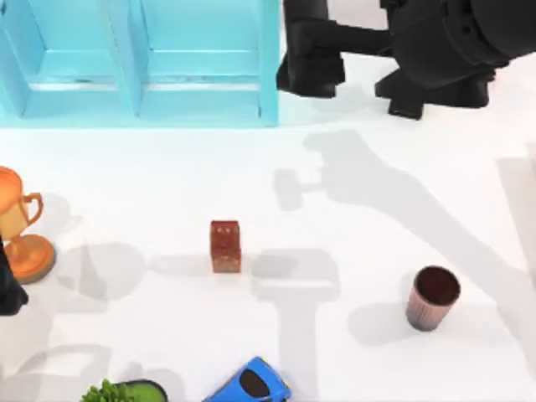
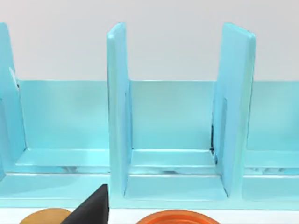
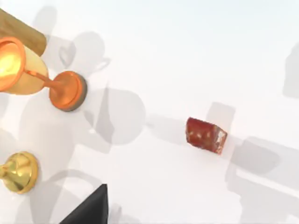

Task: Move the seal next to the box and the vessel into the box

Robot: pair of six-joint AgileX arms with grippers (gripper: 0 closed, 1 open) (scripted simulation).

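The seal (image 1: 225, 246), a small reddish-brown mottled block, stands upright near the middle of the table, and the right wrist view also catches the seal (image 3: 206, 135). The vessel (image 1: 434, 297), a ribbed pinkish-brown cup with a dark inside, stands upright at the front right. The box (image 1: 268, 67) is a light blue open unit with upright dividers along the back left, and the left wrist view faces the box (image 2: 117, 116) closely. My right gripper (image 1: 311, 75) hangs at the back, just right of the box. My left gripper (image 1: 8, 293) sits at the table's far left edge.
An orange-gold trophy cup (image 1: 21, 226) stands at the far left, next to my left arm. A blue toy car (image 1: 249, 383) and a green plant (image 1: 117, 391) lie at the front edge. A small gold object (image 3: 18, 172) sits near the trophy (image 3: 28, 74).
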